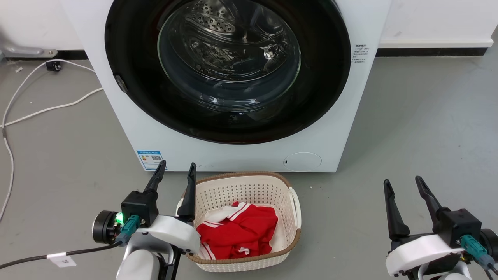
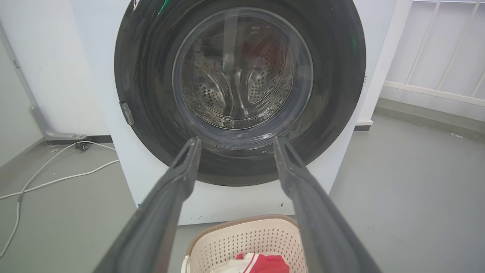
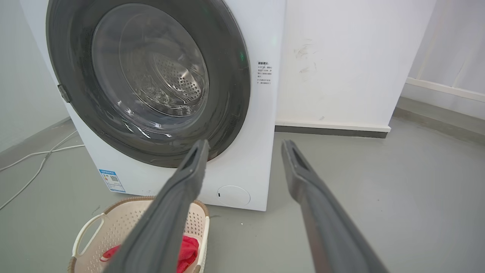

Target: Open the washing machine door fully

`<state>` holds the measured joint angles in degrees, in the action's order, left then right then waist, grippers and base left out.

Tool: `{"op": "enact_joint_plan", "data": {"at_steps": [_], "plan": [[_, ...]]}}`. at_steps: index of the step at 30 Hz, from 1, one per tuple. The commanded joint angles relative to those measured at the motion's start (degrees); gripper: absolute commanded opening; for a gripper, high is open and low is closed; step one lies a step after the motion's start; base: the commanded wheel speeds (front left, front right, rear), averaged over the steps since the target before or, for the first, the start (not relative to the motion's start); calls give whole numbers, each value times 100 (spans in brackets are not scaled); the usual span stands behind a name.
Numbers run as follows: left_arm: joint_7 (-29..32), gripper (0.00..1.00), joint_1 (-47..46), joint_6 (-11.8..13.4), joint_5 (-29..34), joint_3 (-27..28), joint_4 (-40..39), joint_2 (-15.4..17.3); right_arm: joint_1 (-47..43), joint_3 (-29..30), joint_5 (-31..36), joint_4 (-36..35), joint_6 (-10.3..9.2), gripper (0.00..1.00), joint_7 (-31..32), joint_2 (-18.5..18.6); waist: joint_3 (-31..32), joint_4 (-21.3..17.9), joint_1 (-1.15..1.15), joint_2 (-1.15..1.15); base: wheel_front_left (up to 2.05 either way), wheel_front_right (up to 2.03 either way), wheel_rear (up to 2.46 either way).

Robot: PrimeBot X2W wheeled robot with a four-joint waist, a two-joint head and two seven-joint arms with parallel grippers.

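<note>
The white washing machine [image 1: 342, 128] stands ahead of me on the grey floor. Its round glossy black door [image 1: 132, 66] lies flat against the front, with a clear glass bowl through which the steel drum shows. The door [image 2: 144, 76] has a small dark tab on its left edge. My left gripper [image 1: 176, 173] is open low at the left, short of the machine's front. My right gripper [image 1: 402, 184] is open at the lower right, off to the machine's right. In the wrist views the left gripper [image 2: 235, 143] points at the door's lower rim and the right gripper [image 3: 245, 146] at the machine's lower right corner.
A cream perforated laundry basket [image 1: 290, 182] with red and white clothes [image 1: 237, 229] sits on the floor right before the machine, beside my left gripper. White cables [image 1: 23, 105] trail on the floor at the left. A white wall [image 3: 341, 64] stands to the machine's right.
</note>
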<state>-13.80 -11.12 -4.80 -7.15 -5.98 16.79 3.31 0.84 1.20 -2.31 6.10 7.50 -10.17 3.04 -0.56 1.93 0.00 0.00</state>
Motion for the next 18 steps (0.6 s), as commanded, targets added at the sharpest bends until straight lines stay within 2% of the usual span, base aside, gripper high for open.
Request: {"op": "enact_joint_plan", "data": {"at_steps": [1, 11, 18], "plan": [[-48, 100, -97, 31, 119, -16, 14, 25, -61, -8, 141, -32, -2, 100, -46, -22, -1, 7, 0, 0, 0, 0, 0], [-145, 100, -110, 14, 425, -32, 134, 3, -79, 3, 486, -42, -3, 100, -118, -27, 3, 38, 0, 0, 0, 0, 0], [-146, 100, -116, 5, 383, -11, 194, -12, -68, 24, 414, -13, -3, 100, -112, -27, -5, 39, 0, 0, 0, 0, 0]]}}
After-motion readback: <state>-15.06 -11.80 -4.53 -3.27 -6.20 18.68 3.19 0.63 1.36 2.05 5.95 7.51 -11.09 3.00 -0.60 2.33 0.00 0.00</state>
